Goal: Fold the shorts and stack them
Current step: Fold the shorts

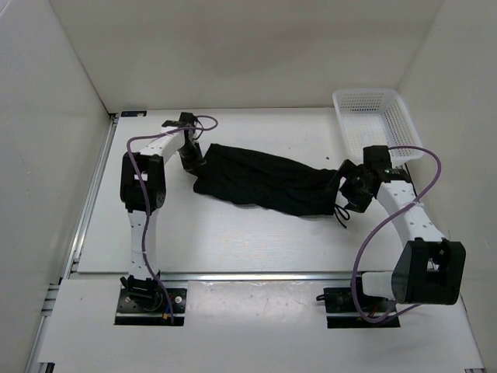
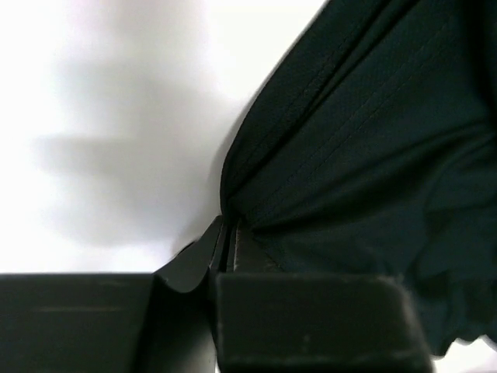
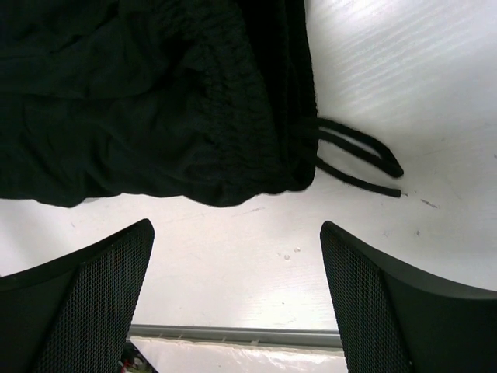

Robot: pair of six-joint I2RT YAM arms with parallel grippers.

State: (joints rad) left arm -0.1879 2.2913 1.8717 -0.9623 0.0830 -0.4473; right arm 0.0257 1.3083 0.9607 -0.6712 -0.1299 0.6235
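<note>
Shorts (image 1: 264,186) lie bunched in a long band across the middle of the table (image 1: 233,241), running from the far left toward the near right. We find the left gripper (image 2: 227,233) at the band's left end. Its jaws are pressed together on a fold of black fabric at the edge of the shorts, and in the left wrist view the cloth fans out from that pinch to the right. The right gripper (image 3: 237,229) is positioned just beside the band's right end, facing the gathered elastic waistband (image 3: 233,116). Its jaws stand wide apart and hold nothing; we see bare table between the fingers. The drawstring (image 3: 357,155) trails out of the waistband and rests on the table surface. A white mesh basket (image 1: 377,120) stands at the far right corner, apart from the shorts.
</note>
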